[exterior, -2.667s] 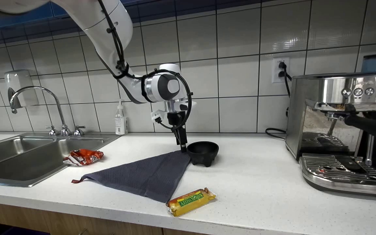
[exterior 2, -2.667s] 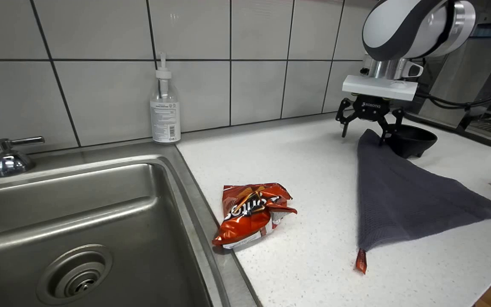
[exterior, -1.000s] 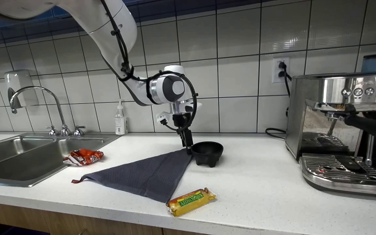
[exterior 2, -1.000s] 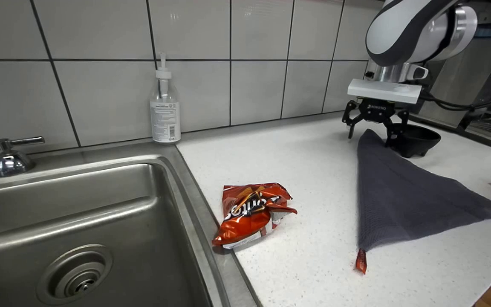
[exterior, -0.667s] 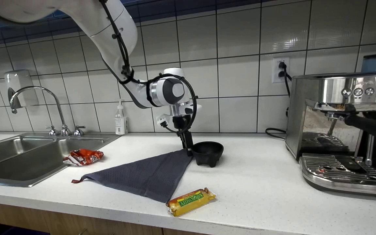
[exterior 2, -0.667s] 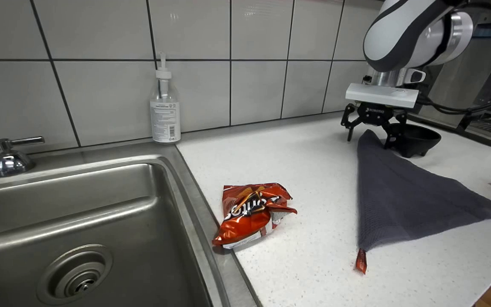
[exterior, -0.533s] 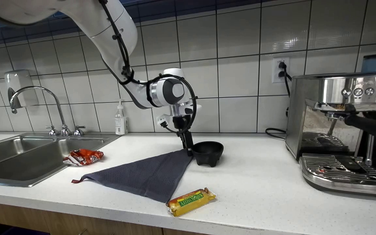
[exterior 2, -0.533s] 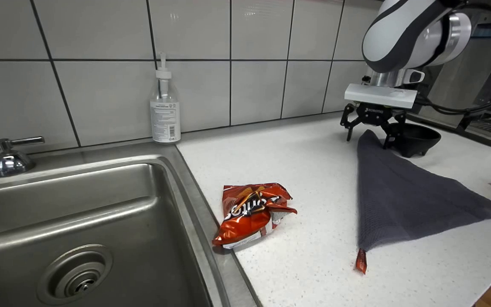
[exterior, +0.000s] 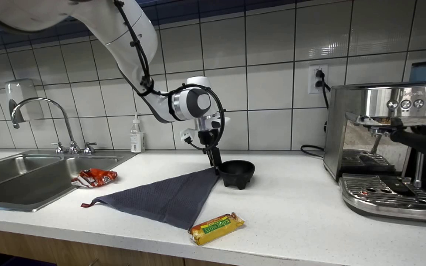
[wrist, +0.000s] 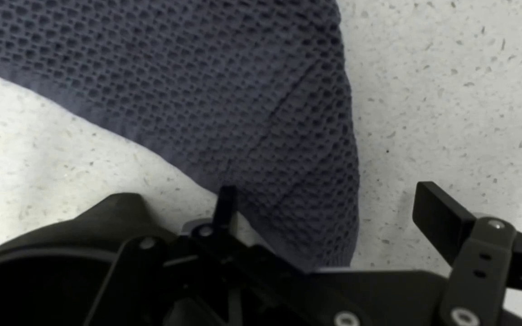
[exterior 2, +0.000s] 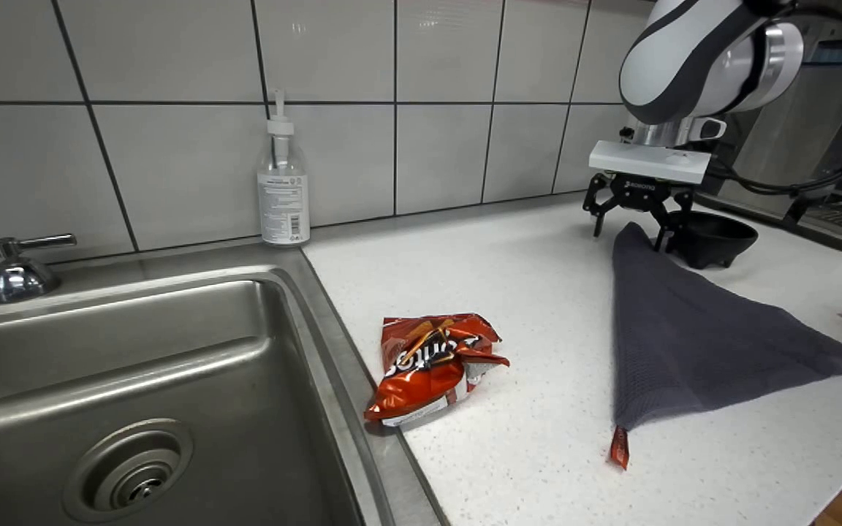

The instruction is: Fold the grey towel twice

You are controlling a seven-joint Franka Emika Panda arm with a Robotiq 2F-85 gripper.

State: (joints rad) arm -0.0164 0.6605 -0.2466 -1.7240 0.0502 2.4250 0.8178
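The grey towel (exterior: 161, 199) lies folded into a rough triangle on the white counter, in both exterior views (exterior 2: 706, 343). Its red tag end points toward the sink side. My gripper (exterior 2: 628, 241) is open at the towel's back corner, low over the counter. In the wrist view the fingers (wrist: 326, 194) stand on either side of the towel's narrowing corner (wrist: 288, 149). The left finger is at one towel edge; the right finger is over bare counter. The corner's tip is hidden behind the gripper body. In an exterior view the gripper (exterior: 216, 171) appears edge-on.
A small black bowl (exterior: 237, 175) stands right beside one finger; whether they touch is unclear. It also fills the wrist view's lower left (wrist: 39, 280). A yellow bar (exterior: 216, 229) lies by the front towel corner. A red packet (exterior 2: 435, 365) lies beside the sink (exterior 2: 282, 292).
Over the last seconds my gripper has moved slightly toward the coffee machine and lower, staying open. The black bowl has shifted slightly the same way. The towel looks nearly unchanged.
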